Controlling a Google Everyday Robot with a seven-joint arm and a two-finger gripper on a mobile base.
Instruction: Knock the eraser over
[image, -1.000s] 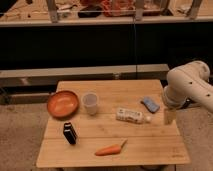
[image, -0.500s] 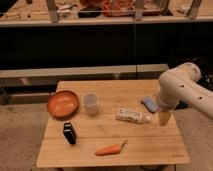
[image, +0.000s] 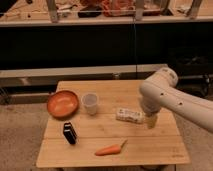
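Observation:
The eraser (image: 70, 133), a small black block with a pale stripe, stands upright near the front left of the wooden table (image: 165, 145). My gripper (image: 150, 121) hangs below the white arm (image: 162, 95) at the table's right middle, just right of the lying white bottle (image: 128, 115). It is far to the right of the eraser and touches nothing that I can see.
An orange bowl (image: 63, 103) sits at the left, a clear cup (image: 90, 103) beside it. A carrot (image: 111, 149) lies near the front edge. A dark shelf unit (image: 100, 45) stands behind the table. The light-blue pad is hidden behind the arm.
The arm has swung left over the table, and the gripper now hangs close to the white bottle. The arm now covers the light-blue pad. The eraser has not moved.

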